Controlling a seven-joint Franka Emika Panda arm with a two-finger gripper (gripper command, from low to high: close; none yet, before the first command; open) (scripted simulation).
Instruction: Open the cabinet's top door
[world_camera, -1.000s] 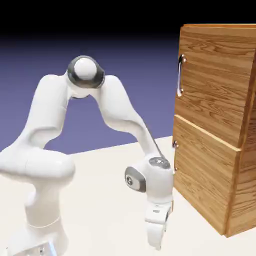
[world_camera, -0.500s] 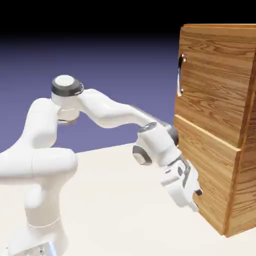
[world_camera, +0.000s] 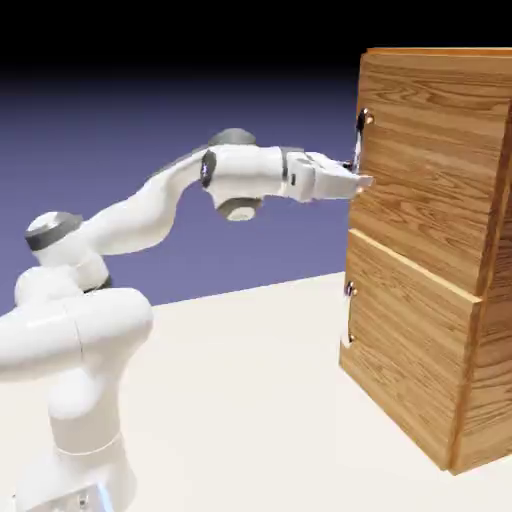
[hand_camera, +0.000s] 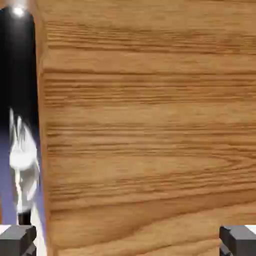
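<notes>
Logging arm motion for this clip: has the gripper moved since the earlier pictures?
Yes. In the exterior view the gripper has risen from beside the lower door to the upper door's handle.

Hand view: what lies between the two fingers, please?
Mostly the bare wood of the top door shows between the fingers in the hand view, with a narrow pale strip at its left.
</notes>
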